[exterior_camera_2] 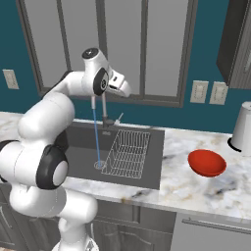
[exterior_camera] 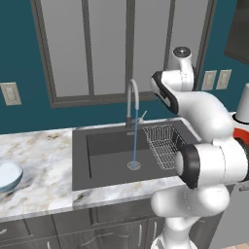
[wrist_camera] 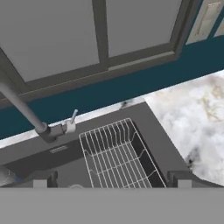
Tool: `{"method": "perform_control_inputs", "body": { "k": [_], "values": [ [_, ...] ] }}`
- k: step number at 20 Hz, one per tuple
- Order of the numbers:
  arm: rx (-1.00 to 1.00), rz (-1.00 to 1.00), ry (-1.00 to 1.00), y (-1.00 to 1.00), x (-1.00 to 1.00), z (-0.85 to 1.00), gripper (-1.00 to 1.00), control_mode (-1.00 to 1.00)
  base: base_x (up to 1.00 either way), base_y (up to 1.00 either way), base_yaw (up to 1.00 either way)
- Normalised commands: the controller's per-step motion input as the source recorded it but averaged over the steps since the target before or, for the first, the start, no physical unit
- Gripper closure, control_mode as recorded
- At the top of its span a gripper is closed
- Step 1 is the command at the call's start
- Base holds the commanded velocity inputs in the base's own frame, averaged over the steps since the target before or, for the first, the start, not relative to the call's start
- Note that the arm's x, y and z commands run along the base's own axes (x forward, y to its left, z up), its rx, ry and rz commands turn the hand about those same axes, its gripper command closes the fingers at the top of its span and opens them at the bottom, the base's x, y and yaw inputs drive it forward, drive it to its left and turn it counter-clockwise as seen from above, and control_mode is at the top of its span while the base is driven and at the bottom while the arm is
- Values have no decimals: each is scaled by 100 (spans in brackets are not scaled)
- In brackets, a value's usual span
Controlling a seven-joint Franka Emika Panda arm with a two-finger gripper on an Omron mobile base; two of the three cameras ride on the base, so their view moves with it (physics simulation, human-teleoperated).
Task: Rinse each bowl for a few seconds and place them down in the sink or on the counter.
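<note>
Claw raised above the sink, beside the top of the tap, tips spread wide apart at the two bottom corners of the hand view, nothing between them. Water stream running thin and blue from the tap spout straight down to the round drain in the sink floor. Wire rack sitting in the sink on the side of the drain toward the red bowl, empty. Small lever sticking up from the tap base at the sink's back rim.

Red bowl resting on the table, well apart from the sink on the rack side, open side tipped a little toward the right base camera. Blue-grey bowl resting upright on the table on the opposite side of the sink, also well apart, whitish inside showing, cut off by the frame edge. White jar standing on the table beyond the red bowl, farther from the sink, near the wall. Window directly behind the tap; wall plates on the teal wall above the table beside the sink.
</note>
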Motion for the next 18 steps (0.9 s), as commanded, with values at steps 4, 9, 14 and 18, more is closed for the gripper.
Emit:
{"method": "perform_control_inputs", "body": {
  "k": [4, 9, 14, 18],
  "values": [
    [0, -2, -2, -22, -19, 4, -100, -100, 0, 0, 0],
    [0, -1, -2, -22, -23, 0, -100, -100, 0, 0, 0],
    [0, 0, 0, -33, -36, 0, -100, -100, 0, 0, 0],
    [0, 0, 0, -37, -32, -6, -100, -100, 0, 0, 0]
  ]
}}
